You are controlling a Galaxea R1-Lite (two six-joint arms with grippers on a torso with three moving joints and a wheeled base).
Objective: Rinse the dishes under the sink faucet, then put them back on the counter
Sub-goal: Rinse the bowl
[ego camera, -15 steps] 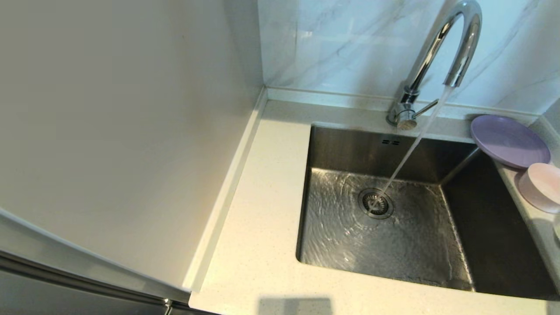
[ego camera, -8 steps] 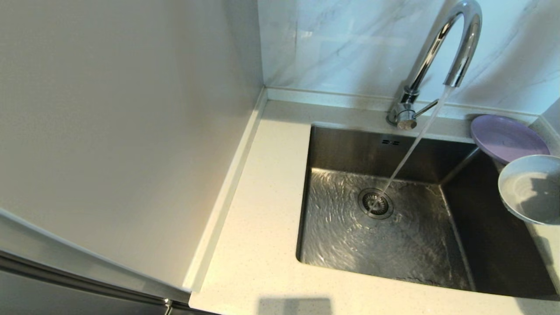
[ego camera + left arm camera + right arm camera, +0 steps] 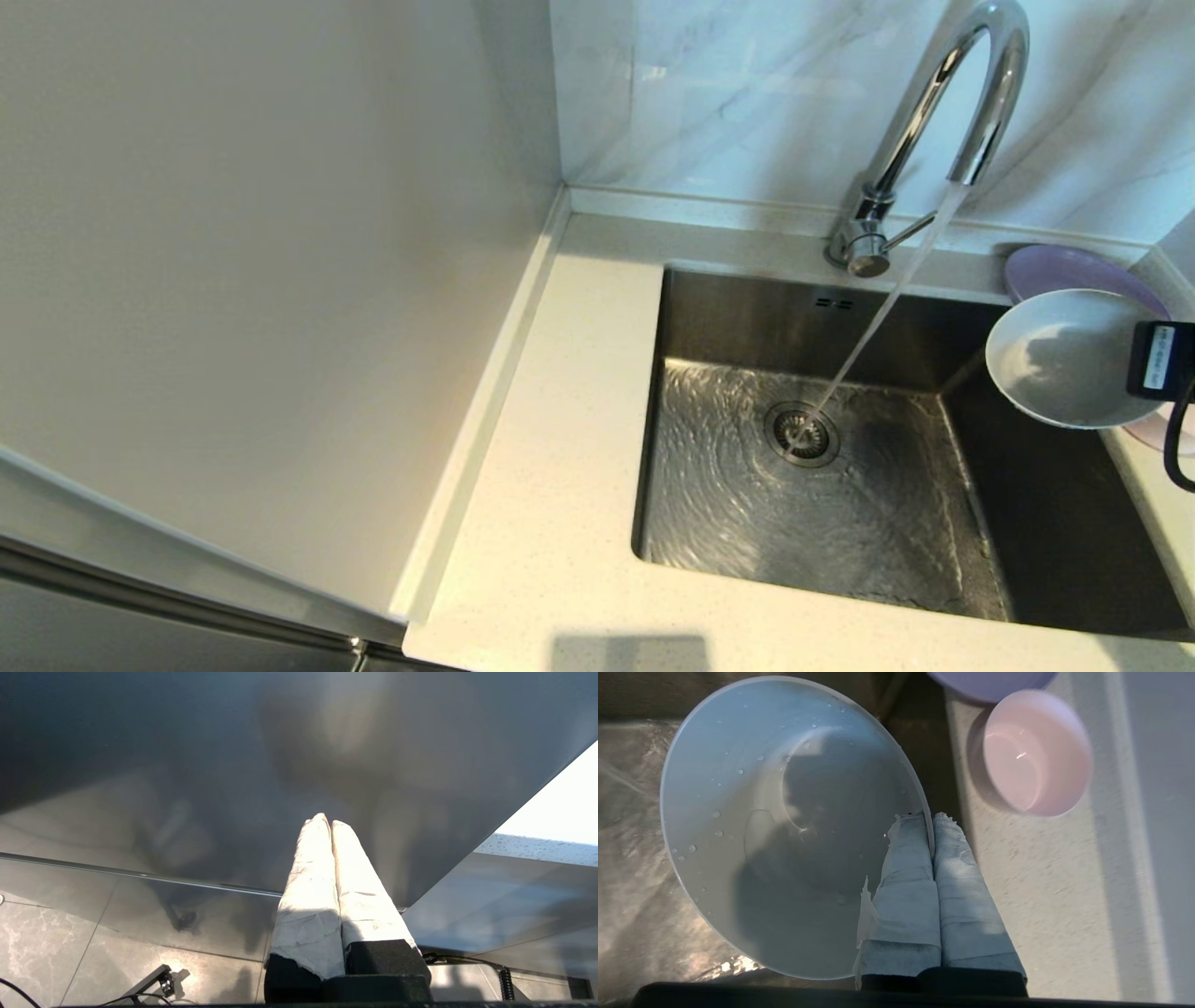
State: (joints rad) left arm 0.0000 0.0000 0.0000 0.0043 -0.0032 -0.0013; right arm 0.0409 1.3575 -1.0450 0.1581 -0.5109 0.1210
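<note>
One grey-white bowl [image 3: 752,826] hangs over the sink [image 3: 803,523], its rim clamped in the right tool [image 3: 931,817]

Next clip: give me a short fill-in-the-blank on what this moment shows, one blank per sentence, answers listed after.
1. The right gripper is shut on the rim of the ____ bowl.
2. Water from the faucet lands on the ____ in the sink.
3. The pink bowl stands on the ____.
4. The left gripper, parked off the worktop, has its fingers ____.

Missing words: grey-white; drain strainer; counter; shut
</note>
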